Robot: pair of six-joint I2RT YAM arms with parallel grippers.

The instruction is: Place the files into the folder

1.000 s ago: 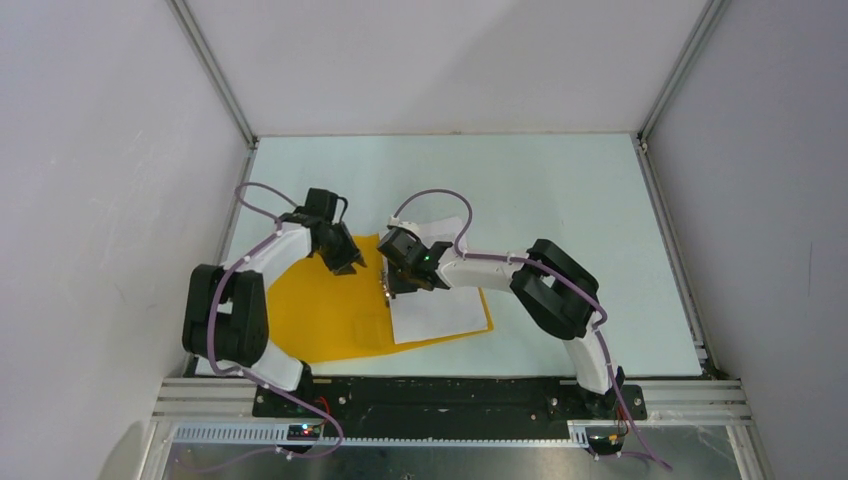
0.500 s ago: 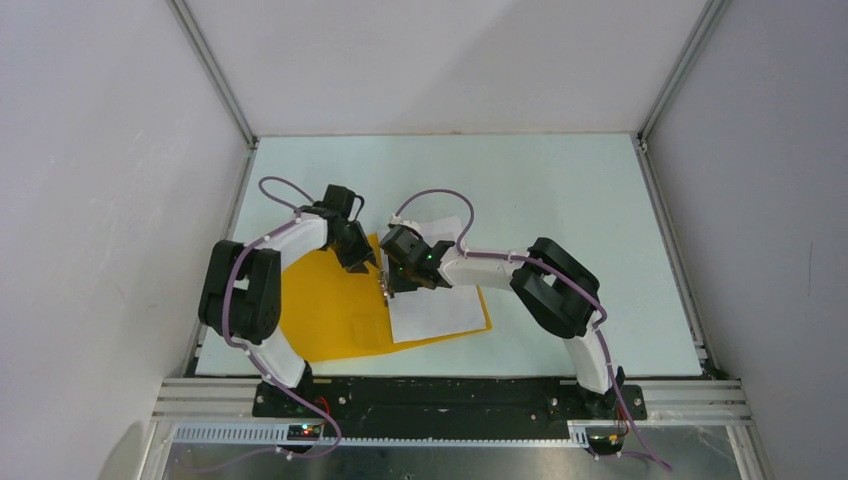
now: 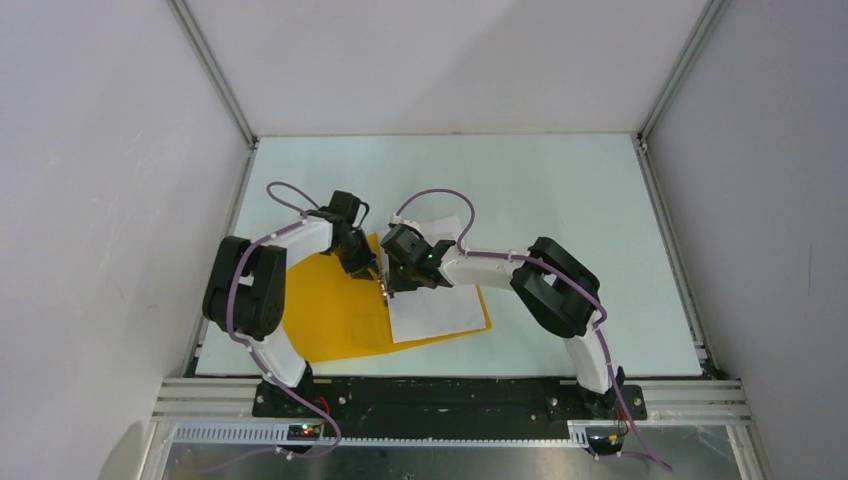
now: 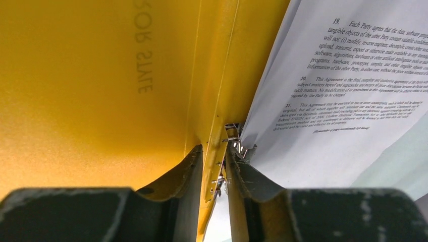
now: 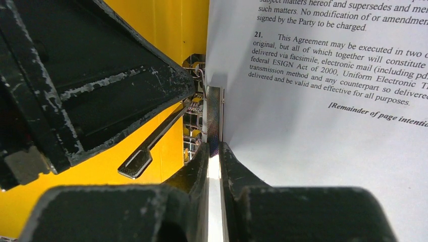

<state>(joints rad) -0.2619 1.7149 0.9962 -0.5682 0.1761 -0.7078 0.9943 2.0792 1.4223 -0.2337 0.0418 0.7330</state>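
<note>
The folder [image 3: 330, 310] lies open and flat on the pale table [image 3: 540, 190], in the lower left centre of the overhead view, its orange-yellow cover spread to the left. The files [image 3: 435, 305], white sheets printed with numbered paragraphs of small black text, rest on its right half, their left edge against the spine. At that spine sits the metal clip [image 5: 213, 118], its springs showing and a thin silver lever [image 5: 151, 143] slanting away to the lower left of the right wrist view. The right gripper [image 5: 214, 151] pinches the clip's narrow silver bar between fingers pressed almost together. The left gripper [image 4: 214, 156] comes in from the left of the frame, its fingers set narrowly apart on either side of the yellow spine ridge and the clip's wire parts. Whether they press on anything cannot be told. Both arms bend inward over the folder, their wrists nearly meeting above the spine.
</note>
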